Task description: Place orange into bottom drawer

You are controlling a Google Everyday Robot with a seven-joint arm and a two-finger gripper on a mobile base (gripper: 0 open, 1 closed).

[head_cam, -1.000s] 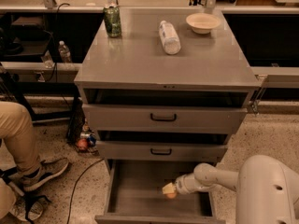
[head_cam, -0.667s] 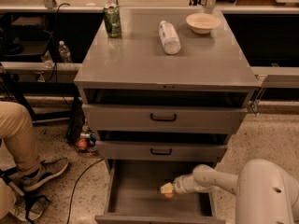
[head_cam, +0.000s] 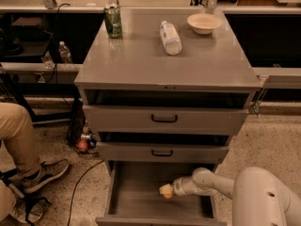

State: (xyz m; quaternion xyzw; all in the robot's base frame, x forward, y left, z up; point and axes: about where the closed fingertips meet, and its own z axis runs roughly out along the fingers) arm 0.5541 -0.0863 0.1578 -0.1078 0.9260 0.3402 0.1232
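Note:
The bottom drawer is pulled open at the foot of the grey cabinet, and its flat grey floor shows. My arm reaches in from the lower right. My gripper sits low over the middle of the drawer floor. A small patch of the orange shows between and just under the pale fingertips, so the gripper is shut on it. Most of the fruit is hidden by the fingers. I cannot tell whether it touches the floor.
The two upper drawer fronts with black handles overhang the back of the open drawer. On the cabinet top stand a green can, a lying plastic bottle and a cream bowl. A seated person's leg is at left, and a small dark red thing lies on the floor.
My gripper has shifted slightly to the left over the drawer floor, still holding the orange. Nothing else has moved.

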